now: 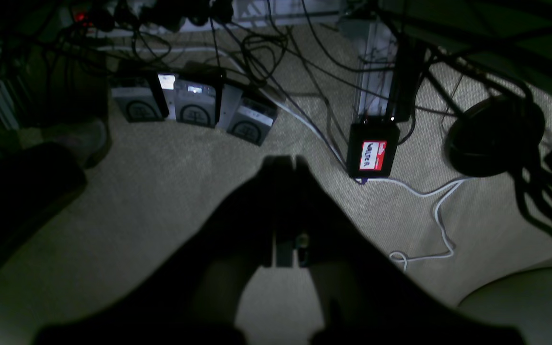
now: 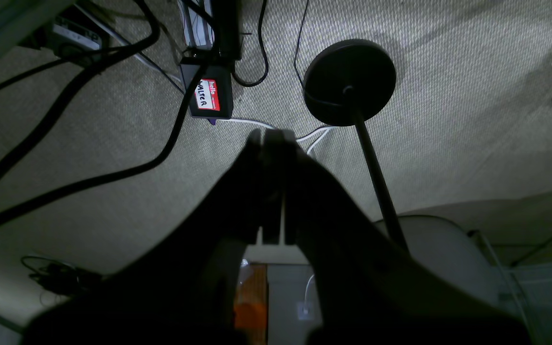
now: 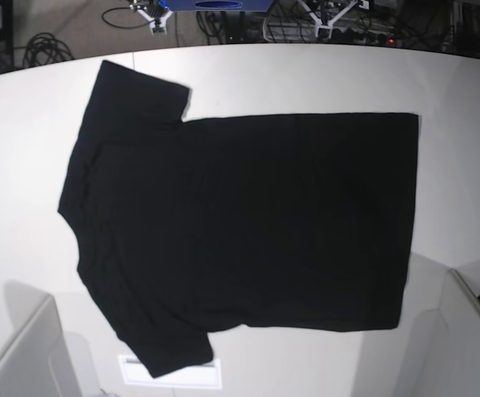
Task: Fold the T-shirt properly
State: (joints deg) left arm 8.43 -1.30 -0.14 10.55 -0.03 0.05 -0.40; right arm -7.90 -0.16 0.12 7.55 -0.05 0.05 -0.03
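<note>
- the t-shirt [image 3: 248, 223] lies spread flat on the white tabletop [image 3: 455, 91], plain black side up, collar end toward the base view's left and hem toward its right; one sleeve points to the far edge, the other to the near edge. no print shows.
- laid out this way it looks ready for a first fold, and no fold is visible yet, so i judge the task is at its very start.
- neither arm reaches over the tabletop in the base view; only pale slabs show at the bottom corners, and i cannot tell what they are.
- the left end effector [image 1: 283, 165] points down past the tabletop toward carpet, with cables and a labelled black box [image 1: 372, 151] beneath it; its fingers are pressed together with nothing between them.
- the right end effector [image 2: 271, 139] hangs the same way over carpet near a round black stand base [image 2: 350, 81]; its fingers also meet, holding nothing.
- both arms seem parked off the cloth, well apart from it, likely a rest pose that leaves the shirt unobstructed.
</note>
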